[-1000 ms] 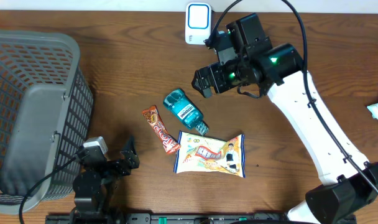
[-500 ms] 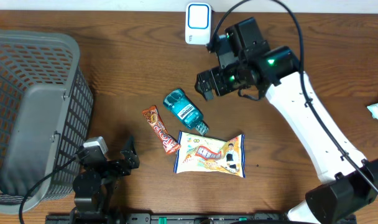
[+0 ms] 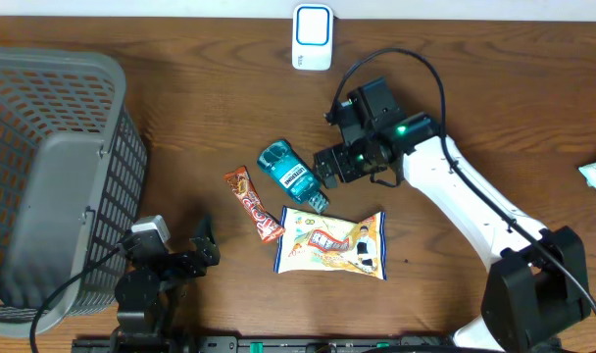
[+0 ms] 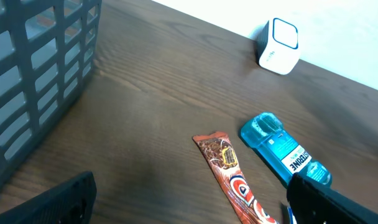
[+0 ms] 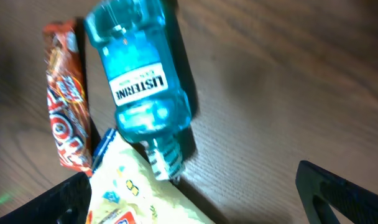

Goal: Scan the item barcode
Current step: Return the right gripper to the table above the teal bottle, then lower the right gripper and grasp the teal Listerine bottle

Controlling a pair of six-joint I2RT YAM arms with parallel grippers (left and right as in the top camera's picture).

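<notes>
The blue mouthwash bottle (image 3: 290, 174) is seen lying flat on the desk (image 3: 180, 118) at the centre of the overhead frame. It is just left of the right end effector (image 3: 329, 169), whose fingers are spread wide with nothing between them. The left end effector (image 3: 202, 247), at lower left, is likewise spread and empty. One bottle, one candy bar (image 3: 253, 204), one snack bag (image 3: 332, 243), one white scanner (image 3: 312, 37) and one grey basket (image 3: 63, 59) are counted.
</notes>
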